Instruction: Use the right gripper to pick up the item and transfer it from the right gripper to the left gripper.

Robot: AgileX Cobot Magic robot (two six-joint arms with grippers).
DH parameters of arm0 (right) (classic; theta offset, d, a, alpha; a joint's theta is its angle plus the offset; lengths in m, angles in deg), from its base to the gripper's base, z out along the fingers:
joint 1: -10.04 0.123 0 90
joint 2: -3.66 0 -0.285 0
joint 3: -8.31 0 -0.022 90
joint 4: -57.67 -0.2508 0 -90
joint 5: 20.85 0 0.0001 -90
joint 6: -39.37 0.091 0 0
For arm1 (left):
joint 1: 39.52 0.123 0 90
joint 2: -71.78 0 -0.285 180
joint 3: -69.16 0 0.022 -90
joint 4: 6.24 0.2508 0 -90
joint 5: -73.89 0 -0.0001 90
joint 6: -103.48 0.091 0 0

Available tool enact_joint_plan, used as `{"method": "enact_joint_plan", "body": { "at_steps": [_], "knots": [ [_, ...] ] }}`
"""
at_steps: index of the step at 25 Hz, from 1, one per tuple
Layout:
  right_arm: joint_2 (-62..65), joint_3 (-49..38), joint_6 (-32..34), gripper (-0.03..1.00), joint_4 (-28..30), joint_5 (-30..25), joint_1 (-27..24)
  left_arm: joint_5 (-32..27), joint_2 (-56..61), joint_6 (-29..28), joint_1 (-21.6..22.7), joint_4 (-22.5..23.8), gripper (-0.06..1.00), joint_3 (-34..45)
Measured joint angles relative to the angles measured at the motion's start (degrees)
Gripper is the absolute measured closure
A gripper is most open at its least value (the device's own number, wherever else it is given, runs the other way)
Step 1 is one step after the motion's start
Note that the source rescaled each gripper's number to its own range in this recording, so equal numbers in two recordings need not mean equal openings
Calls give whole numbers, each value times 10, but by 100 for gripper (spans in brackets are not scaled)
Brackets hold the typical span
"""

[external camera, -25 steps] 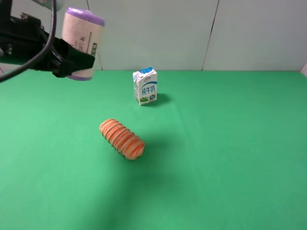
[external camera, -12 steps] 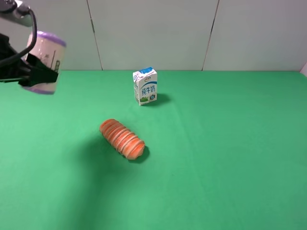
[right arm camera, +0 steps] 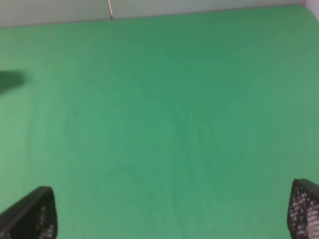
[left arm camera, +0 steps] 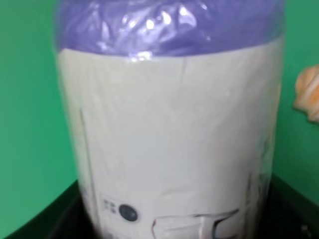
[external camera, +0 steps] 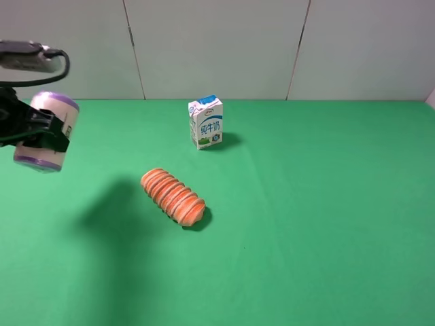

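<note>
Gripping the roll (external camera: 41, 151) around its middle, the left gripper (external camera: 47, 129) hangs at far left, the roll tilted and clear above the table (external camera: 326, 204). Loaf (external camera: 173, 197) lies left of centre, carton (external camera: 206, 123) upright behind it. Right gripper (right arm camera: 167, 219) jaws are spread wide with nothing between them.

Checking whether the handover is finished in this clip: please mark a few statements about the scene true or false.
1. The left end effector holds the roll off the table. True.
2. The right end effector is shut on the roll. False: it is open and empty.
3. The milk carton lies on its side. False: it stands upright.
4. The bread loaf lies apart from the milk carton. True.
</note>
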Motion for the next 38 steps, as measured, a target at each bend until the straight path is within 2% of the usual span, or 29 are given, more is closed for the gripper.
{"method": "enact_joint_plan", "body": {
  "at_steps": [8, 14, 23, 37, 38],
  "knots": [
    [0, 0, 0, -3, 8, -1, 0, -5, -120, -7, 0, 0, 94, -89],
    [0, 0, 0, -3, 8, -1, 0, -6, -192, -9, 0, 0, 94, -121],
    [0, 0, 0, -3, 8, -1, 0, 13, -246, -9, 0, 0, 94, -124],
    [0, 0, 0, -3, 8, -1, 0, 31, -249, -9, 0, 0, 94, -126],
    [0, 0, 0, -3, 8, -1, 0, 31, -249, -9, 0, 0, 83, -126]
  ]
}}
